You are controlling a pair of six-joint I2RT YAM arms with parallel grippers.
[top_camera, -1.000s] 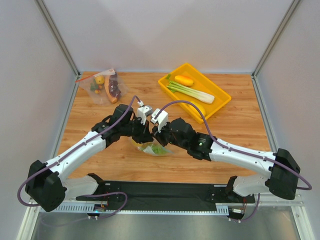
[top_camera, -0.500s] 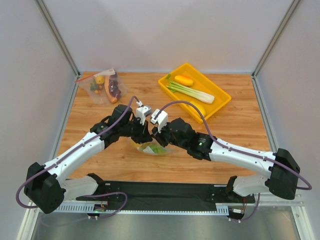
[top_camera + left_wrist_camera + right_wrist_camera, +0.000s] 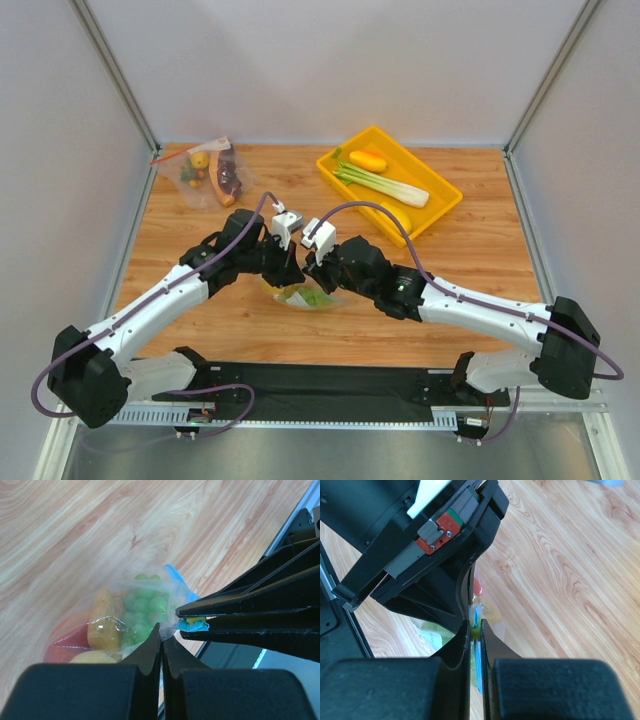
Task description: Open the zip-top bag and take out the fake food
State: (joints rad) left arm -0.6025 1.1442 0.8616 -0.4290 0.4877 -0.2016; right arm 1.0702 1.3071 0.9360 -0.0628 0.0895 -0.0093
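Note:
The zip-top bag (image 3: 303, 295) sits on the table between both arms, its fake food inside: green grapes, a lumpy orange piece (image 3: 102, 625), a yellow one (image 3: 95, 657) and a red-orange fruit (image 3: 62, 647). My left gripper (image 3: 163, 630) is shut on the bag's clear plastic edge by the mouth. My right gripper (image 3: 475, 629) is shut on the light-blue zip strip (image 3: 478, 652) at its yellow-green slider tab; it also shows in the left wrist view (image 3: 192, 622). The two grippers' tips almost touch.
A yellow tray (image 3: 440, 205) at the back right holds a leek (image 3: 385, 183) and an orange piece (image 3: 368, 160). Another clear bag (image 3: 205, 172) with a red-orange strip lies at the back left, with toy pieces inside. A black mat (image 3: 330, 385) runs along the near edge.

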